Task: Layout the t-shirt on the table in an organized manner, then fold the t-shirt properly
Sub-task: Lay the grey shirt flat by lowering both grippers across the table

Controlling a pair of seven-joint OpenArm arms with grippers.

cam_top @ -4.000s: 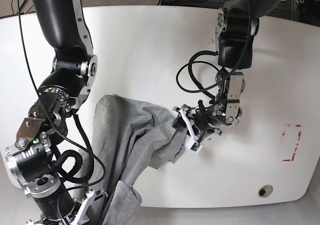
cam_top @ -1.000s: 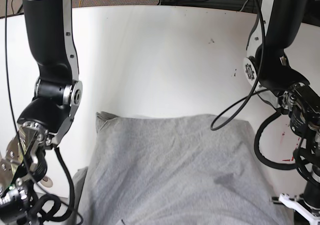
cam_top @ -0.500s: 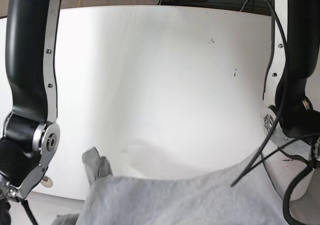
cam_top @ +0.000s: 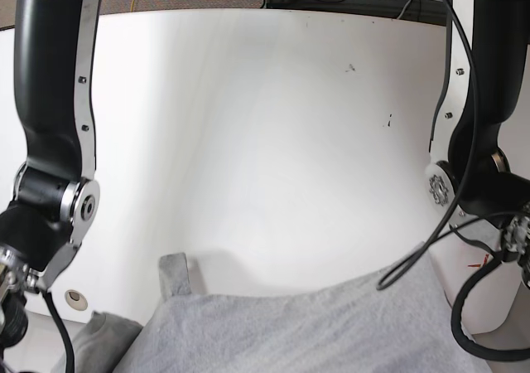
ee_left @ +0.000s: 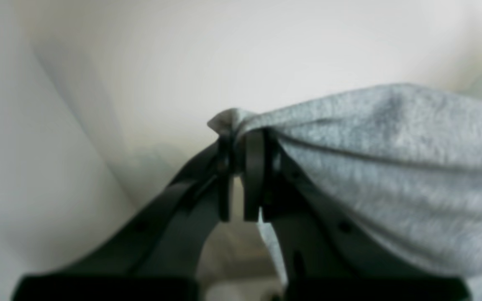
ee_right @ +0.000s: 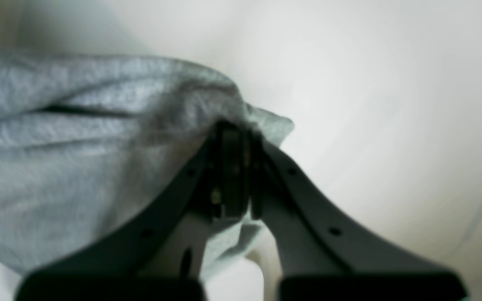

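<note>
Both grippers pinch the grey t-shirt (cam_top: 290, 331) at its corners and hold it stretched above the near edge of the white table (cam_top: 265, 124).

The left gripper (ee_left: 241, 167) has its jaws clamped together on a bunched corner of the cloth, which fans out to the right of the wrist view; the right gripper (ee_right: 234, 167) is likewise clamped on a corner, the fabric spreading to the left and hanging below the fingers. In the base view the shirt spans the bottom of the frame between the two arms, a sleeve (cam_top: 175, 273) poking up at its left end. Half a second ago that sleeve and the cloth's top edge sat a little higher in the frame; earlier the shirt covered much more of the tabletop. The far and middle table lies bare, with a grommet hole (cam_top: 76, 298) by the near-left edge.
</note>
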